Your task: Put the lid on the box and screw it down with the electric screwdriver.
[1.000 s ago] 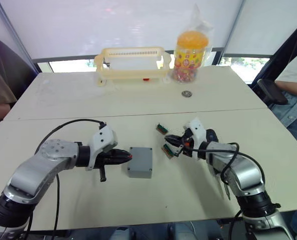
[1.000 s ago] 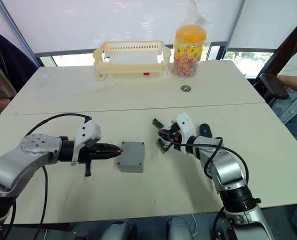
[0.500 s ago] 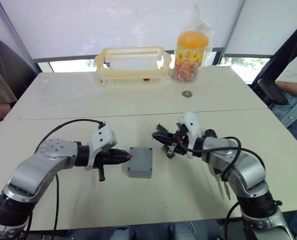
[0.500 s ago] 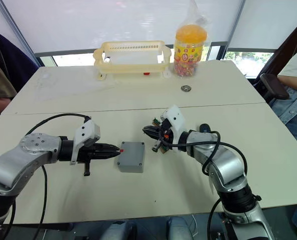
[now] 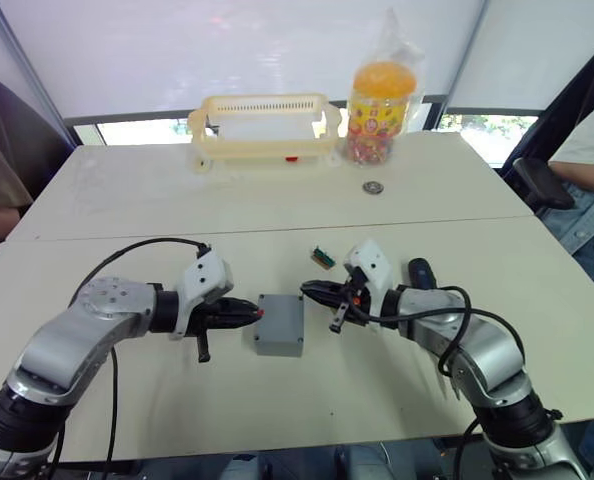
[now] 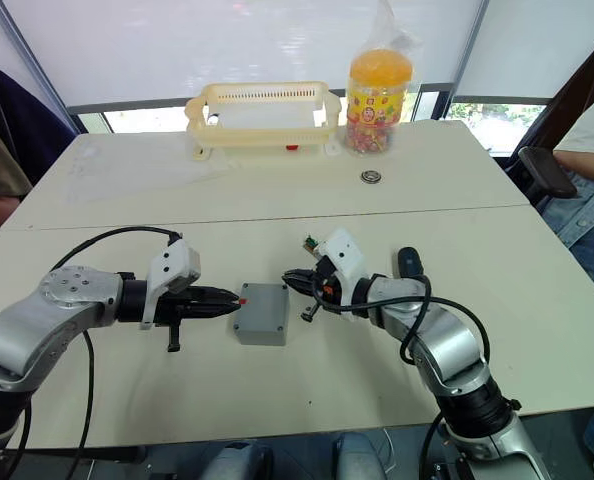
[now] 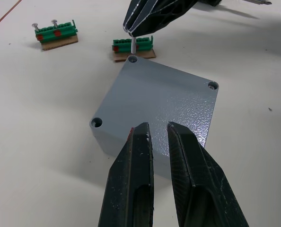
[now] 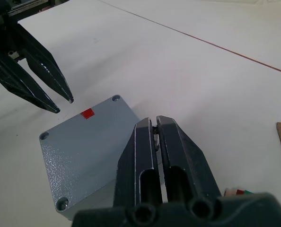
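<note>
Two grippers now flank the box [image 5: 280, 325]. Your left gripper [image 5: 249, 314] stays where it was at the box's red-marked side, fingers slightly apart, gripping nothing. The lid [image 7: 164, 101] already sits on the box, a screw in the near right corner hole. Your right gripper [image 5: 309, 289] has swung in from the green terminal blocks [image 7: 56, 35], pinching a small white screw [image 7: 132, 45] just over the far corner hole. Judged: you're on screw placement. The electric screwdriver [image 5: 418, 268] lies released on the table, behind your right arm.

left gripper [image 7: 157, 135]: slightly parted, at box edge | lid [image 7: 162, 99]: on box | right gripper [image 7: 133, 30]: pinching screw at corner hole
</note>
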{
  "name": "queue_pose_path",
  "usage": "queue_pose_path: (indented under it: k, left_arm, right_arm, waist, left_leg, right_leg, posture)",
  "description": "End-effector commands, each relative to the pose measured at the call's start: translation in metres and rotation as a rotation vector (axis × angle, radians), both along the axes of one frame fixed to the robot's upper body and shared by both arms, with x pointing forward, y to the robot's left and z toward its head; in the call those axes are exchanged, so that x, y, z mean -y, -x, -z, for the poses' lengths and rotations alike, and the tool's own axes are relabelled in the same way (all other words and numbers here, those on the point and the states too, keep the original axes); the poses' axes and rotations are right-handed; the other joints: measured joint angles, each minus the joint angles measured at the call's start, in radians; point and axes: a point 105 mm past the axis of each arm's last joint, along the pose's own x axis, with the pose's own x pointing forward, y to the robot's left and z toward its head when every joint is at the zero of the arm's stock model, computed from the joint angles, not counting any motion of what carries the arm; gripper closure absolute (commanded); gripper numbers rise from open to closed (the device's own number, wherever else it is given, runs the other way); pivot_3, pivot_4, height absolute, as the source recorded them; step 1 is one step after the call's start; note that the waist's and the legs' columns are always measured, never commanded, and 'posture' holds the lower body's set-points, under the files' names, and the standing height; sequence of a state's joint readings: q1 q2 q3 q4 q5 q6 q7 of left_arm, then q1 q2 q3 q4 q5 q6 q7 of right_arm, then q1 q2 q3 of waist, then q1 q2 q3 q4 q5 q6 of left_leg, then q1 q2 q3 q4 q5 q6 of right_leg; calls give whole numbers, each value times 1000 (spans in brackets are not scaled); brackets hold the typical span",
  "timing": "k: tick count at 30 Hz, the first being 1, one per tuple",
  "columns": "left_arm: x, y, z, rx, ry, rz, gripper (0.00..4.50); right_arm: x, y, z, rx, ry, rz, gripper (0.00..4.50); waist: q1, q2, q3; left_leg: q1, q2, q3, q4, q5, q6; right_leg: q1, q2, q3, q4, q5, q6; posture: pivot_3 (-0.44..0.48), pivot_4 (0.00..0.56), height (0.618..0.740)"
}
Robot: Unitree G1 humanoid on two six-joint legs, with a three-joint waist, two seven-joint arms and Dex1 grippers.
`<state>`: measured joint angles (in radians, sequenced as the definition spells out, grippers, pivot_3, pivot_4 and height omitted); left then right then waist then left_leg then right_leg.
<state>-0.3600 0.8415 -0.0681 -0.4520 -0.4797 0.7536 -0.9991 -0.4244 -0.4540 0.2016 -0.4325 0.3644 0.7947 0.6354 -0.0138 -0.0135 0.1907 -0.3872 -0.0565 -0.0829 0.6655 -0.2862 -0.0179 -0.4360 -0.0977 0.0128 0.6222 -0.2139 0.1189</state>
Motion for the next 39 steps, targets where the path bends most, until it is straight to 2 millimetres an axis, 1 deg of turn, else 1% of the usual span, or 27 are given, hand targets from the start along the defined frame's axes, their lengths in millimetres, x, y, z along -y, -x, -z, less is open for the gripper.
queue_pose_path:
  k: [1, 9, 23, 24, 26, 28, 31, 32, 33, 34, 37, 38, 39]
  left_arm:
    - [5, 3, -4, 28, -3, 27, 3940]
    - [5, 3, -5, 29, -3, 29, 3940]
    - [5, 7, -18, 45, 8, 46, 3940]
    - [5, 7, -19, 45, 12, 47, 3940]
    - [4, 7, -21, 42, 16, 48, 3940]
    - [3, 6, -21, 40, 17, 49, 3940]
    - [6, 5, -20, 35, 27, 64, 3940]
    - [8, 4, -22, 36, 35, 74, 3940]
    - [9, 4, -23, 36, 41, 81, 3940]
    - [12, 4, -26, 39, 53, 96, 3940]
    - [20, 4, -35, 49, 77, 157, 3940]
    - [22, 4, -38, 52, 82, 178, 3940]
    - [27, 6, -40, 55, 83, 216, 3940]
  right_arm:
    - [-1, 2, -6, 39, -7, -9, 4423]
    - [-2, 0, 1, 30, -2, -5, 4423]
    - [-4, -7, 6, 40, 11, -4, 4423]
    - [-4, -8, 5, 41, 8, -5, 4191]
    - [-4, -8, 1, 49, 1, -10, 3569]
    - [-4, -8, -3, 62, -3, -11, 2576]
    - [0, -13, -20, 84, -45, 22, 977]
    - [3, -13, -27, 92, -61, 30, 560]
    - [6, -12, -32, 96, -69, 34, 560]
    - [12, -12, -41, 93, -96, 54, 560]
    - [39, -8, -63, 32, -157, 127, 560]
    - [47, -6, -66, -3, -162, 150, 560]
    - [65, -4, -63, -101, -127, 209, 560]
  waist:
    - [0, 0, 0]
    - [0, 0, 0]
    - [0, 0, 0]
    - [0, 0, 0]
    - [0, 0, 0]
    - [0, 0, 0]
    - [0, 0, 0]
    - [1, 0, 0]
    - [1, 0, 0]
    - [3, 0, 0]
    - [5, 0, 0]
    - [5, 0, 0]
    - [4, 0, 0]
  left_leg:
    - [0, 0, 0, 0, 0, 0]
    - [0, 0, 0, 0, 0, 0]
    - [0, 0, 0, 0, 0, 0]
    - [0, 0, 0, 0, 0, 0]
    - [0, 0, 0, 0, 0, 0]
    - [0, 0, 0, 0, 0, 0]
    - [0, 0, 0, 0, 0, 0]
    - [0, 0, 0, 0, 0, 0]
    - [0, 0, 0, 0, 0, 0]
    - [0, 0, 0, 0, 0, 0]
    - [0, 0, 0, 0, 0, 0]
    - [0, 0, 0, 1, 0, 0]
    - [0, 0, 0, 1, 0, 0]
  right_leg:
    - [0, 0, 0, 0, 0, 0]
    - [0, 0, 0, 0, 0, 0]
    - [0, 0, 0, 0, 0, 0]
    - [0, 0, 0, 0, 0, 0]
    - [0, 0, 0, 0, 0, 0]
    - [0, 0, 0, 0, 0, 0]
    - [0, 0, 0, 1, 0, 0]
    - [0, 0, 0, 1, 0, 0]
    - [0, 0, 0, 1, 0, 0]
    - [0, 0, 0, 1, 0, 0]
    - [0, 0, 0, 1, 0, 0]
    - [0, 0, 0, 1, 0, 0]
    - [0, 0, 0, 1, 0, 0]
  posture:
    - [0, 150, 740]
    - [0, 150, 740]
    - [0, 150, 740]
    - [0, 150, 740]
    - [0, 150, 740]
    - [0, 150, 740]
    - [0, 150, 740]
    - [0, 150, 740]
    - [0, 150, 740]
    - [0, 150, 740]
    - [0, 150, 740]
    - [0, 150, 740]
    - [0, 150, 740]
